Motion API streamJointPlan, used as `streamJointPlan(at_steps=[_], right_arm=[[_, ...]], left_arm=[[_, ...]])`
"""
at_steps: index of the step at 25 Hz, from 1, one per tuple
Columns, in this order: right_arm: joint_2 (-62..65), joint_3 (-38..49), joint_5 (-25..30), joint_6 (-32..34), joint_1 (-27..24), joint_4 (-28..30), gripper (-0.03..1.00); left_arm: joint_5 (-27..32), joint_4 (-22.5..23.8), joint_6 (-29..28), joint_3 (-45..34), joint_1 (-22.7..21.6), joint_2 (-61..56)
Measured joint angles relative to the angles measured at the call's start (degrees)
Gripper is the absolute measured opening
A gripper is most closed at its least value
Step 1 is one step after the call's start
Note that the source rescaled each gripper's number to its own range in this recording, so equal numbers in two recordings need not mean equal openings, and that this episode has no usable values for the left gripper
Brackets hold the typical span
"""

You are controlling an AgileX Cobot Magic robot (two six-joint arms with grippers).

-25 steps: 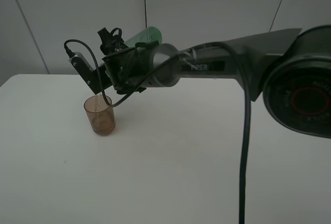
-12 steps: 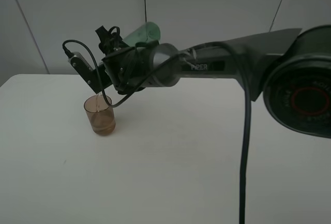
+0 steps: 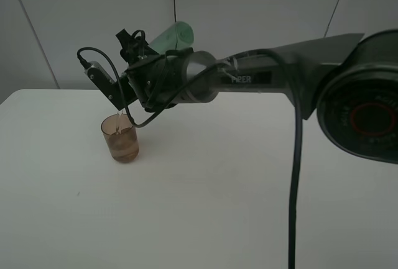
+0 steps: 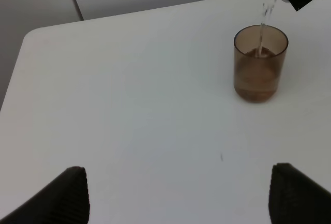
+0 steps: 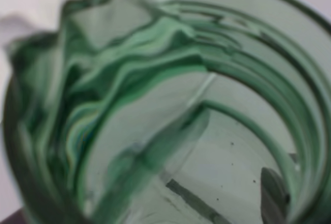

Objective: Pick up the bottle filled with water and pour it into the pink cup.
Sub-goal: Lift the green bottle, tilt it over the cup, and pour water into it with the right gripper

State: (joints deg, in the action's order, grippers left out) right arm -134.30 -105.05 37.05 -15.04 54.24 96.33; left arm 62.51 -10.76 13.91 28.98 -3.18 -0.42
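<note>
Bottle (image 3: 174,35) base tips bit higher than second ago, cup level creeping up. Right end effector (image 3: 144,64) clamped on bottle, holding it up over pink cup (image 3: 121,140) on surface (image 3: 217,194). Left end effector (image 4: 178,195) idle, fingers apart. Risk imo: cup already well filled, more tilt = overflow; sideways drift puts stream (image 4: 264,25) past rim. Bottle long axis steeply slanted, neck down toward cup, base up and away.

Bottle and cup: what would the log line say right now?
step: pouring | right tool: shut on bottle | bottle: tilted above cup | water: streaming into cup | cup: upright, partly filled | left tool: open
</note>
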Motion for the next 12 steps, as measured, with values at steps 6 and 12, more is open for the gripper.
streamJointPlan(at_steps=[6,12], right_arm=[[0.0,0.0,0.0,0.0,0.0,1.4,0.00],[0.0,0.0,0.0,0.0,0.0,2.4,0.00]], left_arm=[[0.0,0.0,0.0,0.0,0.0,0.0],[0.0,0.0,0.0,0.0,0.0,0.0]])
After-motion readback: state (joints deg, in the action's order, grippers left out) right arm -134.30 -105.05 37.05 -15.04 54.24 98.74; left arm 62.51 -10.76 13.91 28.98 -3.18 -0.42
